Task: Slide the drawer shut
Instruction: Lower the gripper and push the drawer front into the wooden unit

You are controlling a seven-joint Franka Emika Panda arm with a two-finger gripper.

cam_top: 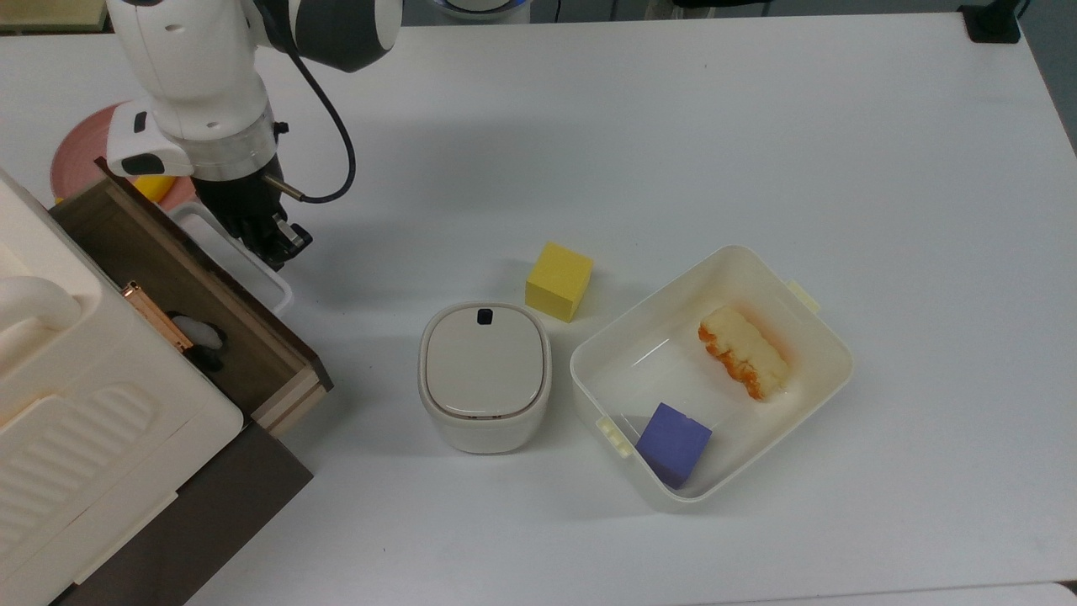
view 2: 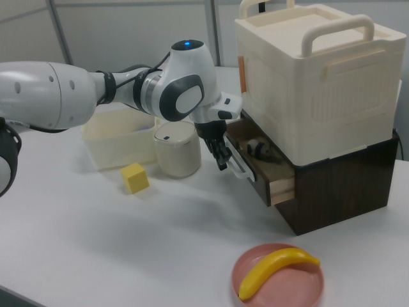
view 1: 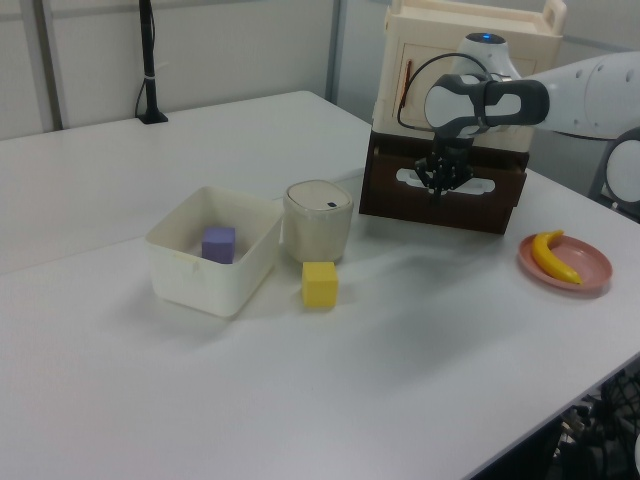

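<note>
The drawer (cam_top: 143, 244) stands partly open under the cream-white cabinet (cam_top: 84, 421) at the top view's left, with its dark front panel and white loop handle (cam_top: 276, 288) facing the table. A small black-and-white toy (cam_top: 202, 341) lies inside. My gripper (cam_top: 282, 244) is shut, with its fingertips pressed against the handle from the table side. In the left view the gripper (view 1: 440, 186) sits at the middle of the drawer front (view 1: 400, 205). In the right view the gripper (view 2: 221, 157) touches the handle (view 2: 238, 166) of the drawer (view 2: 281, 182).
A pink plate (cam_top: 71, 156) with a banana (view 1: 553, 255) lies behind the arm. A yellow cube (cam_top: 559, 280), a white lidded bin (cam_top: 485, 374) and a white tub (cam_top: 808, 320) holding a purple cube (cam_top: 673, 443) and an orange-cream food piece (cam_top: 745, 351) stand mid-table.
</note>
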